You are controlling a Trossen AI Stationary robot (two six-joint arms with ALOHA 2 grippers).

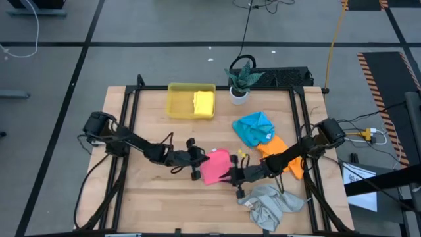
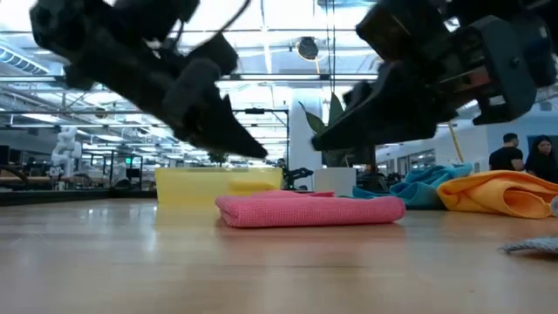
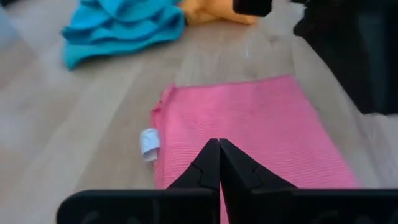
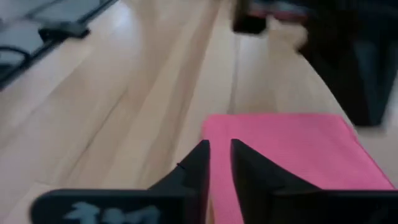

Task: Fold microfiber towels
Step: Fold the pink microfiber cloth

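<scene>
A pink towel [image 1: 216, 166], folded into a flat oblong, lies on the table's middle [image 2: 309, 209]. My left gripper [image 1: 197, 164] hovers at its left edge, shut and empty [image 3: 219, 149]. My right gripper [image 1: 231, 176] hovers at its right near corner, its fingers a little apart with nothing between them [image 4: 220, 152]. In the low view both sets of fingertips stand clear above the towel. A blue towel [image 1: 255, 128], an orange towel [image 1: 284, 155] and a grey towel [image 1: 270, 204] lie crumpled on the right. A folded yellow towel [image 1: 204, 103] rests in the yellow tray [image 1: 179, 100].
A small potted plant [image 1: 239, 81] in a white pot stands at the far edge, right of the tray. Bare wood shows on the table's left half and along the near edge [image 1: 158, 204]. People stand in the room beyond the table [image 2: 506, 153].
</scene>
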